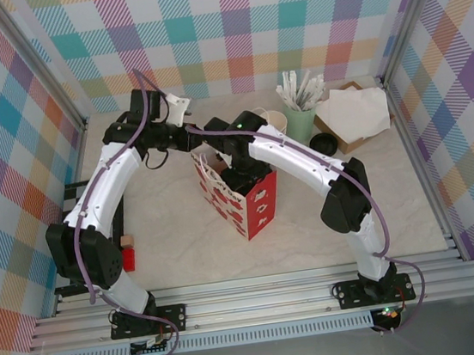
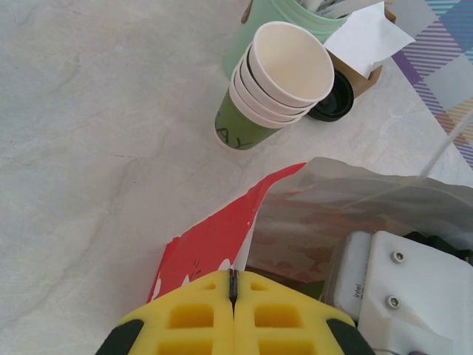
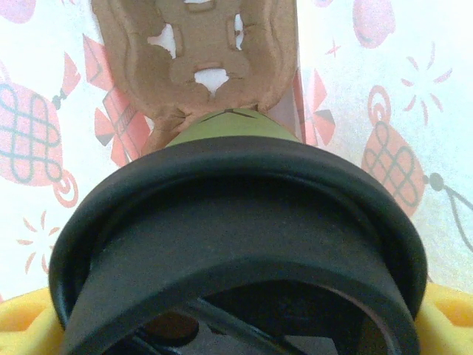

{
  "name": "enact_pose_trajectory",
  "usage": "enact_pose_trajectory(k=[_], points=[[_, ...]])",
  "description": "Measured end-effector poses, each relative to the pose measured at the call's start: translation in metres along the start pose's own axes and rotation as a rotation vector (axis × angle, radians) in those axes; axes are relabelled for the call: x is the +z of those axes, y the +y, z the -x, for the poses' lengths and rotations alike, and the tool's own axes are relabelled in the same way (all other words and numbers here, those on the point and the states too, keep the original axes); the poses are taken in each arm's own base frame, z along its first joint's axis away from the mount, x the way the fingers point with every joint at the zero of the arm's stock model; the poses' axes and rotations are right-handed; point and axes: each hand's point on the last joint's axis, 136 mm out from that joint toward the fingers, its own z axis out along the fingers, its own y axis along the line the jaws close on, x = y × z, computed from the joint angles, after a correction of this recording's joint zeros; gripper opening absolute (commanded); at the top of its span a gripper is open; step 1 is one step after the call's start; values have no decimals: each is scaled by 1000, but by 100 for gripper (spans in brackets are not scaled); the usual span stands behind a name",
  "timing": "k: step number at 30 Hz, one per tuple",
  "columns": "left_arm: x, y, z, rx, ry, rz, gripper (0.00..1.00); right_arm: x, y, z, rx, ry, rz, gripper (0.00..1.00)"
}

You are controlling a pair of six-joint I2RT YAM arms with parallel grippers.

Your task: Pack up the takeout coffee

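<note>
The step in hand is the lowering of the coffee (image 3: 229,132) into the bag (image 1: 254,210). The bag stands upright in the middle of the counter (image 1: 175,237), between the two arms.

The left hand (image 2: 233,292) is clenched on the bag's top edge, its yellow pads pressed flat together with the paper between them, and this holds the mouth open.

The right hand (image 1: 238,175) reaches down through that mouth. It grasps the coffee near the top, and a yellow finger (image 3: 21,325) shows at each side of the black lid (image 3: 236,222). The cup hangs inside the bag, upright or nearly so, with the printed walls on both sides. Below it lies a brown pulp carrier (image 3: 199,63) on the bag's floor. I cannot tell whether the cup's base touches it yet.

My judgement is that the task is well along, since the coffee is inside but not released.

- **Descent:** a short, straight drop to seat the cup in a carrier pocket, without tipping it.
- **Release:** open the fingers only a little, since the walls are close.
- **Withdrawal:** lift straight up, so the wrist does not catch the rim or drag the bag over.
- **Left hand:** it should hold its pinch until the right hand is clear.
</note>
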Motion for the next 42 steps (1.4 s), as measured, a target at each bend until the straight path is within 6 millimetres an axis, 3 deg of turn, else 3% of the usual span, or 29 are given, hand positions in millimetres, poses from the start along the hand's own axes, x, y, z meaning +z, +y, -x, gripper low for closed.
enact_pose_trajectory(k=[42], points=[[1, -4, 0, -21, 2, -28, 0, 12, -2, -2, 4, 14, 4, 62]])
